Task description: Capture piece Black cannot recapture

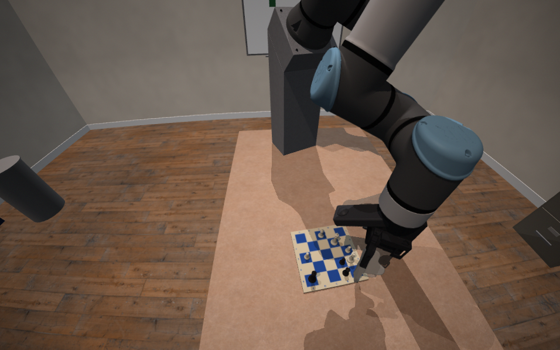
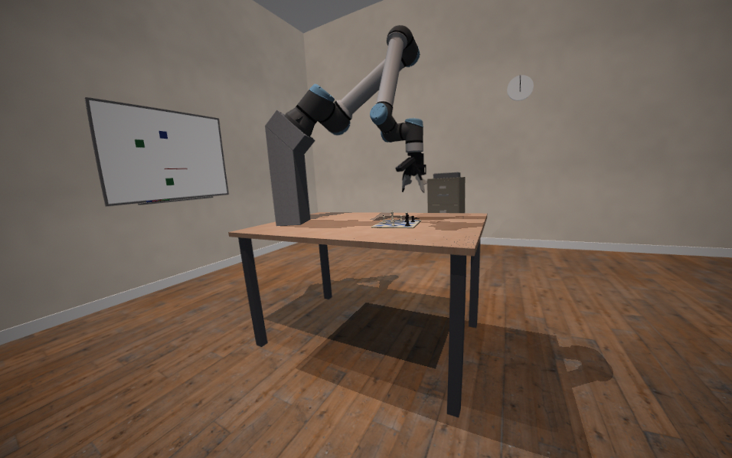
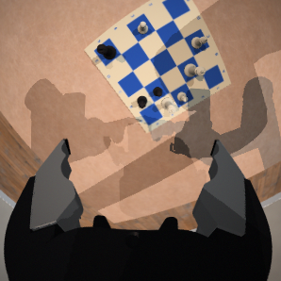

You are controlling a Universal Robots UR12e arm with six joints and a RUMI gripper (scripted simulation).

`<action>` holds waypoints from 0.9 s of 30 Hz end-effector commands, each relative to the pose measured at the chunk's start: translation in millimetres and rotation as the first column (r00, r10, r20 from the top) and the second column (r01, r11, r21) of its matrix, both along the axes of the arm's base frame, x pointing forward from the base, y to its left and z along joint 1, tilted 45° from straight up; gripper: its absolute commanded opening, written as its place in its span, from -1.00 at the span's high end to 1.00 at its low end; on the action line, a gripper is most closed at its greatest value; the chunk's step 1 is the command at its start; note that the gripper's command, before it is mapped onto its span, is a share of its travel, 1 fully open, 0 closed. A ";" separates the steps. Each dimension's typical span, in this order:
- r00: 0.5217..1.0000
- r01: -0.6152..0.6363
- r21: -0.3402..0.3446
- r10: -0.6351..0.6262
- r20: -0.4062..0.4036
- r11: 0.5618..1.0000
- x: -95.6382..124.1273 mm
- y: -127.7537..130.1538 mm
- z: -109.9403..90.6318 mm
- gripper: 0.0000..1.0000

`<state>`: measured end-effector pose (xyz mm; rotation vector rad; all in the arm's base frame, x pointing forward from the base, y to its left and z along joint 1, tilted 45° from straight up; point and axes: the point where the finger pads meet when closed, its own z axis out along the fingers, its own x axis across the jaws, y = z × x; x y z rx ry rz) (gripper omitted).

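Wrist view is showing us our gripper (image 3: 140, 156) hanging wide open and holding nothing, its two grey fingers framing the lower edge of the picture, with the chessboard (image 3: 123, 83) lying ahead of them, toward the top of the frame and turned at a slant to the line between the jaws. We are seeing three black pieces on it: a tall one (image 3: 109, 52) alone near the board's far left corner, and two small black pawns (image 3: 141, 100) standing on neighbouring squares close to the board's nearest corner, with a white piece (image 3: 166, 103) just beside them. We are judging that the piece to be captured is one of those two pawns, though the letters on the board's edge are too small for us to name its square. From the exterior view we are reading the gripper (image 2: 412, 182) as well above the table (image 2: 345, 241) and roughly over the board's far side, fingers pointing down. In the top view the gripper (image 1: 369, 264) is overlapping the board's right edge, nearest the pawn cluster. So the coming move is turning on one thing: the pawns are lying forward of and below our jaws, standing upright, and we are needing to travel forward and descend onto one without brushing its close neighbours.
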<state>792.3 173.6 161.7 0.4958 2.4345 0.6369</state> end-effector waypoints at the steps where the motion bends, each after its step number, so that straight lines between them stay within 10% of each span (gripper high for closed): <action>1: 1.000 -0.009 0.005 0.009 0.021 1.000 -1.4 0.3 -0.7 -1.00; 27: 1.000 -0.001 0.016 0.000 0.022 1.000 -1.8 0.5 -1.4 -1.00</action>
